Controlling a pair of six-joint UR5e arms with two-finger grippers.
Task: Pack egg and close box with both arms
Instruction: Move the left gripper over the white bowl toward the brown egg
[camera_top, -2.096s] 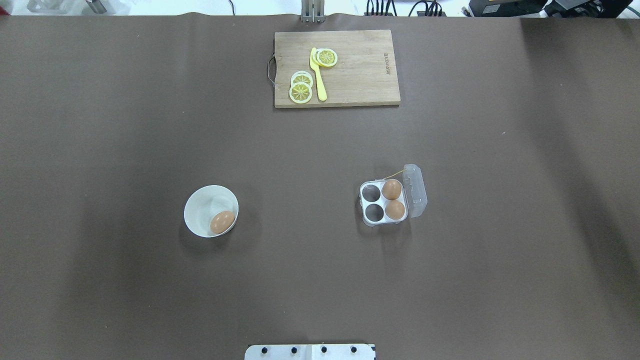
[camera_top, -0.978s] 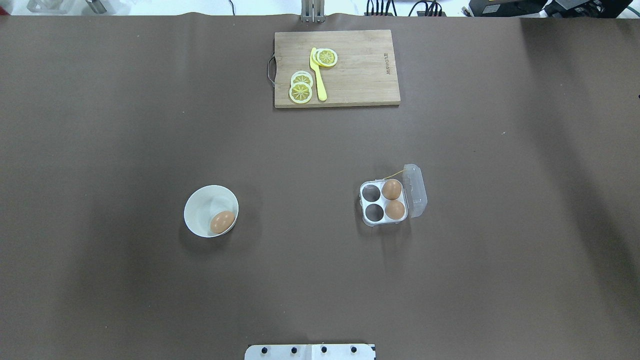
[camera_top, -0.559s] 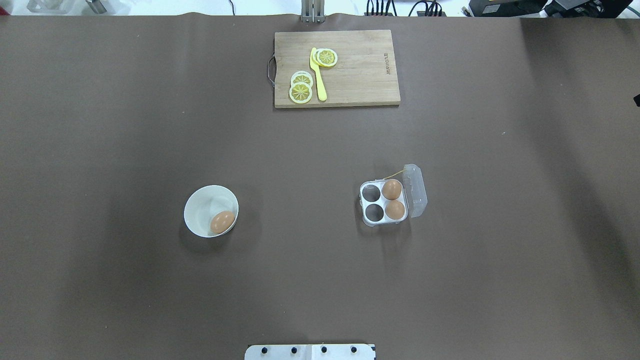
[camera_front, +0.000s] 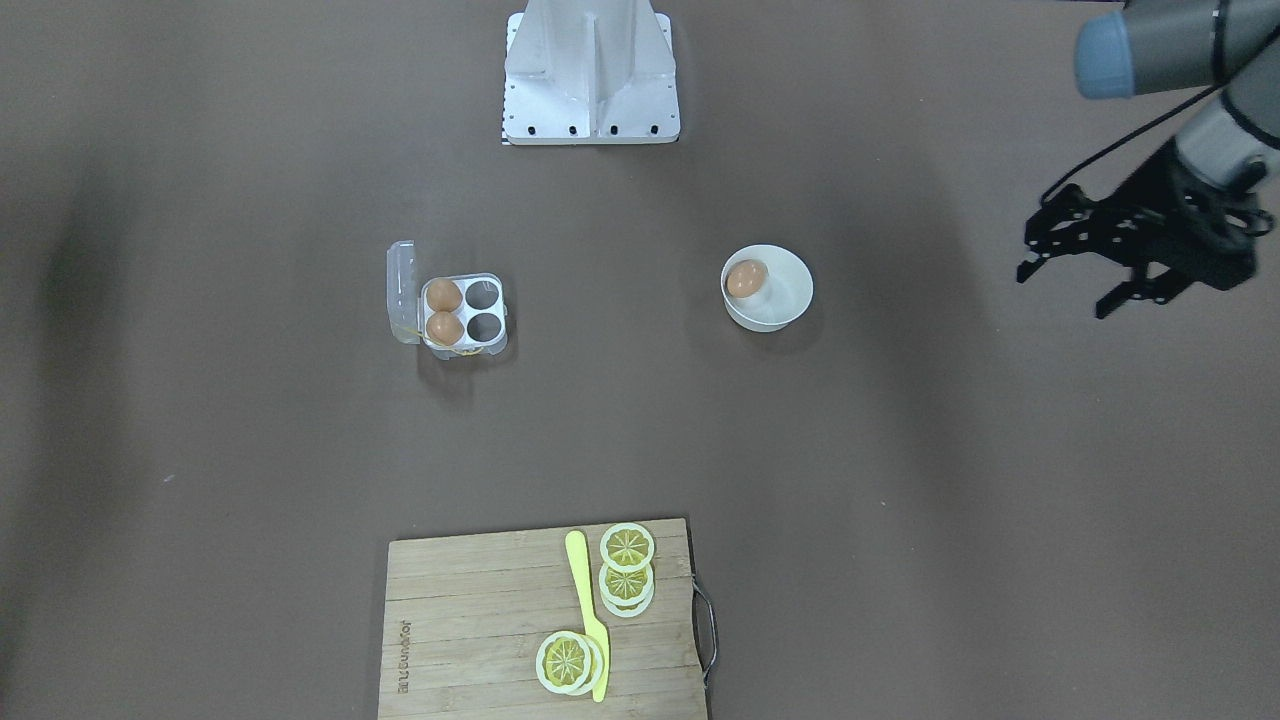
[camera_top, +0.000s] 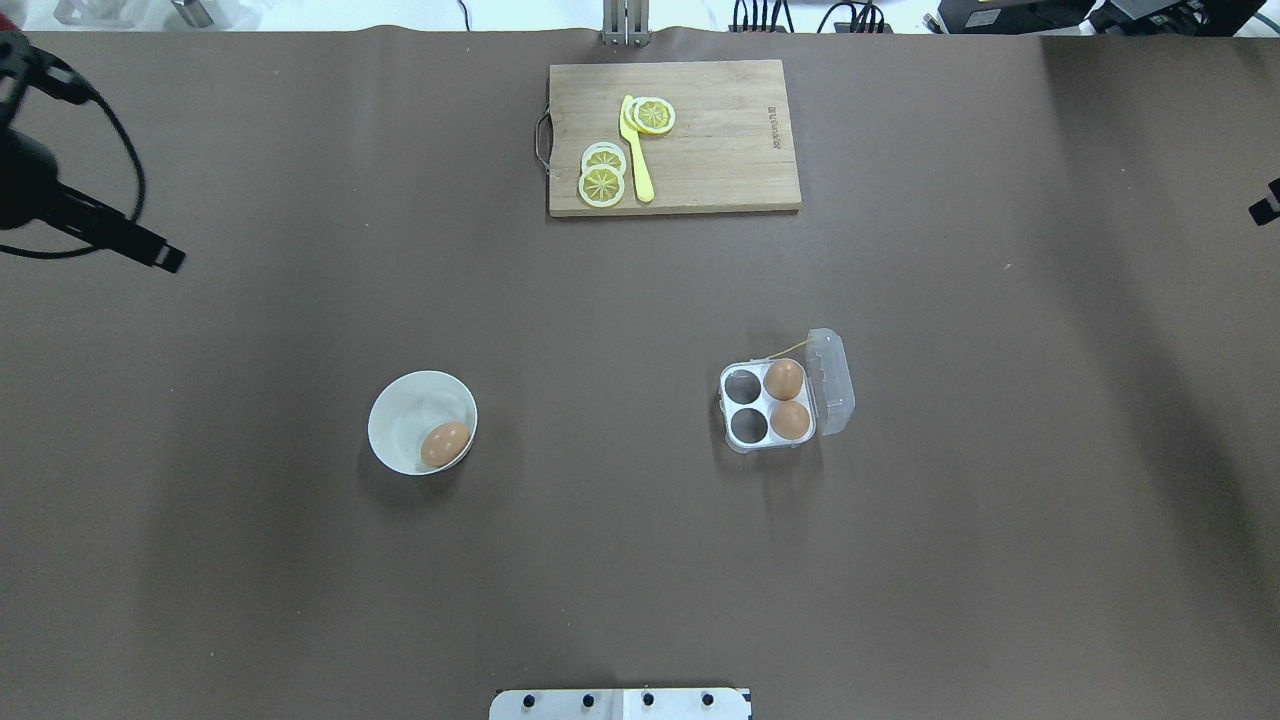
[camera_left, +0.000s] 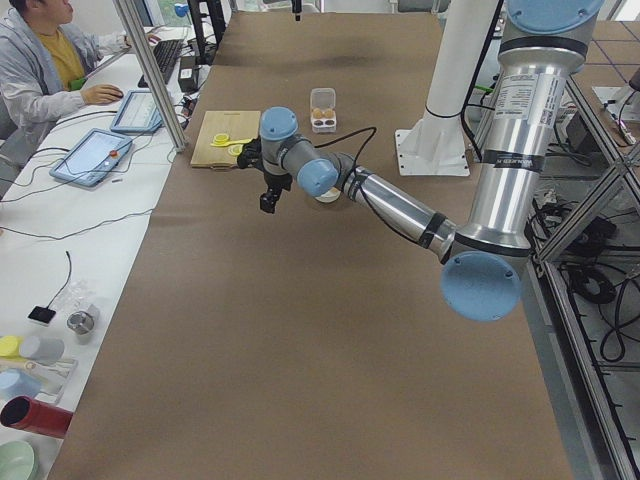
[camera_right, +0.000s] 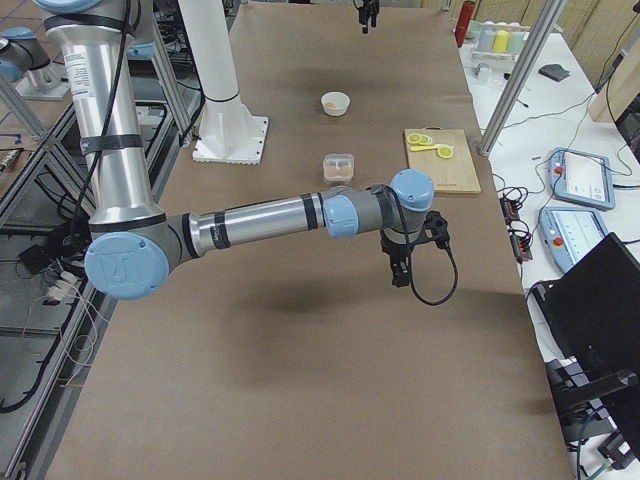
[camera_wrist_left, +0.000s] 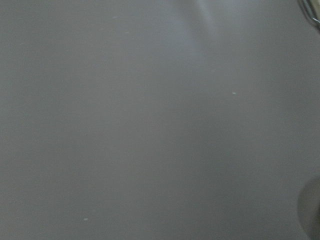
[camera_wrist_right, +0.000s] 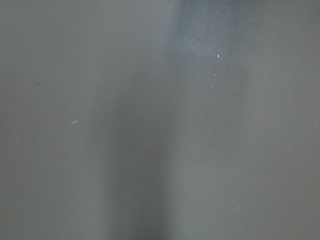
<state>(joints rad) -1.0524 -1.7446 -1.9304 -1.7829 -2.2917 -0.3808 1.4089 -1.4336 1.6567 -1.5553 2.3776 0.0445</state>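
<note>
Brown covering spans the whole tabletop (camera_top: 300, 600). Only one piece of writing shows on the tabletop: a short printed brand mark along one edge of the wooden cutting board (camera_top: 720, 170), too small to read with certainty in either the overhead or the front view. On that board lie lemon slices (camera_top: 602, 185) and a yellow knife (camera_top: 637, 160). The left end effector (camera_front: 1062, 293) hangs above the tabletop, its black fingers (camera_front: 1130, 290) spread wide apart and holding nothing. The front view shows this plainly, while the overhead view catches only one finger and a cable loop at the frame edge. Well apart from it, the egg (camera_top: 444, 444) lies inside a white bowl (camera_top: 405, 415), against the wall farthest from that end effector. Beyond the bowl stands the box (camera_top: 766, 402), its clear lid (camera_top: 833, 380) open on the side toward the right end effector (camera_top: 1265, 208). Two other brown eggs (camera_top: 783, 379) fill the cells beside the lid, and the two cells on the bowl side are empty. The right end effector is only a black sliver at the overhead frame's edge. The right side view shows it pointing down above the tabletop, but I cannot tell how far apart its fingers are. Both wrist views show mostly blurred brown surface. The left side view alone shows a seated person (camera_left: 35, 60) at a desk.
</note>
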